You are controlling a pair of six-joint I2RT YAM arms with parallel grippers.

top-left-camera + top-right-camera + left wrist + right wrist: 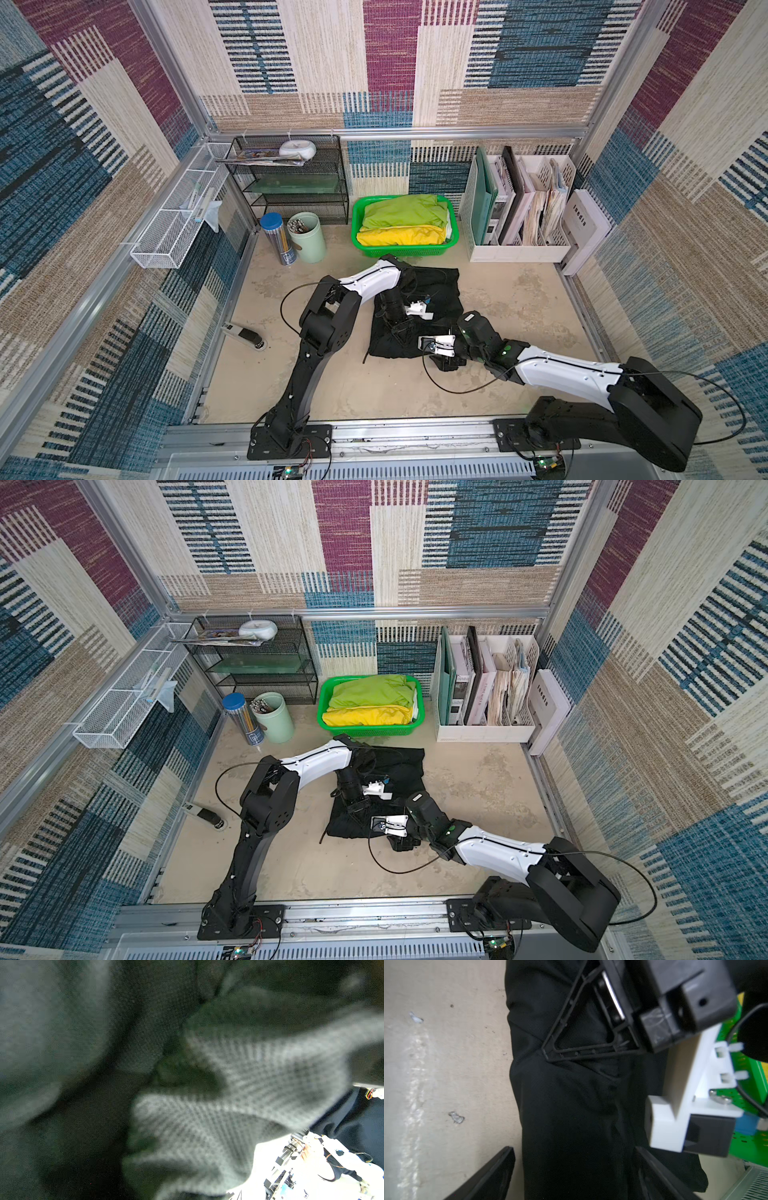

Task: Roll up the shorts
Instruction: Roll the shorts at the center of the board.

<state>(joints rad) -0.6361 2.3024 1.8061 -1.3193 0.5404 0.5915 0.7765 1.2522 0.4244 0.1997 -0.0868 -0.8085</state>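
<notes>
The black shorts (440, 291) (407, 771) lie in the middle of the table, their near part gathered into a thick band (571, 1105). My left gripper (400, 332) (359, 808) reaches down onto that band. Its triangular finger (571, 1032) digs into a fold and looks shut on the cloth. In the left wrist view, blurred mesh fabric (249, 1084) fills the frame and hides the jaws. My right gripper (446, 363) (401, 843) (574, 1149) is open at the band's near right end, one finger on each side of it.
A green basket (361, 232) with lime-green and yellow folded cloths stands just behind the shorts. A mint cup (307, 239), a pencil tube (276, 241) and a black wire shelf (291, 183) are back left. A white file organiser (519, 249) is back right. A small device (245, 334) lies left.
</notes>
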